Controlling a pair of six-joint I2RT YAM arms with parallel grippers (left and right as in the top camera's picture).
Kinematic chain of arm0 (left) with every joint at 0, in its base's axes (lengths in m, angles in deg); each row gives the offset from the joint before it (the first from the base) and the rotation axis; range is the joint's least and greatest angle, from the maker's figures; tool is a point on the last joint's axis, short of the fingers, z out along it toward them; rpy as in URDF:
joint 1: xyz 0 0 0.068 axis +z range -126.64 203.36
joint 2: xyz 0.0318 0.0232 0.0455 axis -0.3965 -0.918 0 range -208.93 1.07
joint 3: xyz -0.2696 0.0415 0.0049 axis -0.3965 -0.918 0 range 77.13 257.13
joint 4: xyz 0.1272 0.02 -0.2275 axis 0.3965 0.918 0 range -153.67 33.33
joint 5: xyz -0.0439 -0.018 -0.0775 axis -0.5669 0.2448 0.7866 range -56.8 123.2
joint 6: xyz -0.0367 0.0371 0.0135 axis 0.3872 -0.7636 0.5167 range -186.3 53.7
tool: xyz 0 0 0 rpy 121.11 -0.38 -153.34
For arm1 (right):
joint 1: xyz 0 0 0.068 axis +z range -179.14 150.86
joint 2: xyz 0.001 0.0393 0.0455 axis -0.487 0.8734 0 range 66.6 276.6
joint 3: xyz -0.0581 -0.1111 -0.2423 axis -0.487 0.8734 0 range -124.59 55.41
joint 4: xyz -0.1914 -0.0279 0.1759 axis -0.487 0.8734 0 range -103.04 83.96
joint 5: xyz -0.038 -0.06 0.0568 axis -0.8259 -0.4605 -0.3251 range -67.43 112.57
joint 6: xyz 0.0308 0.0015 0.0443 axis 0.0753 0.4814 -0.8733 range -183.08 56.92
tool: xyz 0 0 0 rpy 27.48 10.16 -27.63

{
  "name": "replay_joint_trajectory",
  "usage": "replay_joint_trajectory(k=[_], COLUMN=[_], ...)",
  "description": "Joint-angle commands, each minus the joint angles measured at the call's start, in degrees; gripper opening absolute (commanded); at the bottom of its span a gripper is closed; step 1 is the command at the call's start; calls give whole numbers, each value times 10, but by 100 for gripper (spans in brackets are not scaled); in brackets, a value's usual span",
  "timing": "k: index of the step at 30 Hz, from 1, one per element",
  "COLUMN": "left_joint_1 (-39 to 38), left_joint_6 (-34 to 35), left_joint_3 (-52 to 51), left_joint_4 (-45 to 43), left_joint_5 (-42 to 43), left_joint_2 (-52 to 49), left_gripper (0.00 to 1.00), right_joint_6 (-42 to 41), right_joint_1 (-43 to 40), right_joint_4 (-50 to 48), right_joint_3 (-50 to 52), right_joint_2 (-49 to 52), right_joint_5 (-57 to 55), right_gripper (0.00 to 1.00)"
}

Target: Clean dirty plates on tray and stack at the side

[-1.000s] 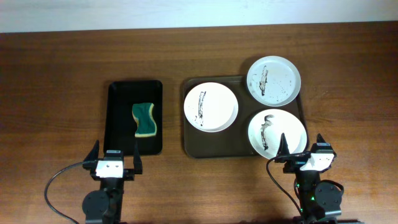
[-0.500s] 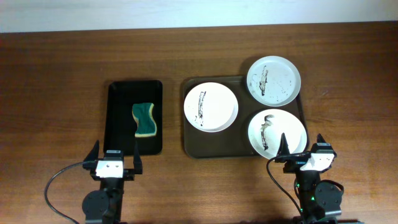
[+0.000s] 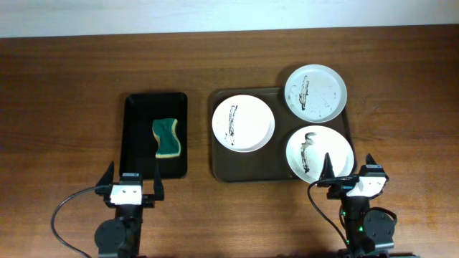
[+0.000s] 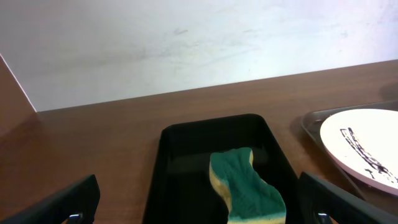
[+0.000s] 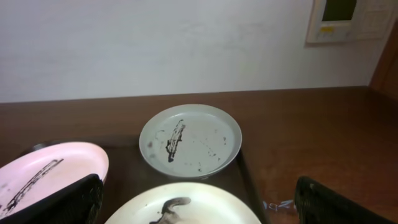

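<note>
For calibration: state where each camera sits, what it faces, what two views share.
Overhead: above table, looking straight down on brown tray, black tray; left gripper, right gripper at bottom.
Left wrist: low, facing the wall over sponge; own fingers at corners.
Right wrist: low, facing the wall over three plates; own fingers at corners.
Both wrists share the left plate.

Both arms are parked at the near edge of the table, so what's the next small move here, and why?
Probably send the left gripper forward and down toward the green sponge in the small black tray right ahead of it. Its jaws are open and empty, all three plates on the brown tray show dark smears, and nothing can be wiped without the sponge.
</note>
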Motion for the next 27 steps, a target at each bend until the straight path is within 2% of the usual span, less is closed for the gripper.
replay_joint_trajectory(k=[1, 6, 10, 14, 17, 23, 27], left_joint_1=[2, 2, 2, 2, 2, 2, 2], left_joint_6=[-12, -11, -12, -12, -12, -12, -11], left_joint_3=[-1, 29, 73, 155, 245, 436, 531], left_joint_4=[-18, -18, -24, -24, -5, 113, 210], left_joint_5=[0, 0, 3, 17, 31, 56, 115], left_joint_2=[5, -6, -65, -186, -293, -471, -589], left_gripper=[99, 99, 99, 99, 99, 99, 99], right_joint_6=[-5, -5, -5, -5, -5, -4, -4], right_joint_1=[3, 3, 3, 3, 3, 3, 3], right_joint_4=[-24, -29, -27, -14, 5, 69, 179], right_joint_3=[5, -10, -30, -75, -125, -273, -440], right_joint_2=[-4, -2, -1, 15, 65, 268, 468], right_joint_5=[-9, 41, 59, 80, 80, 128, 218], right_gripper=[99, 99, 99, 99, 99, 99, 99])
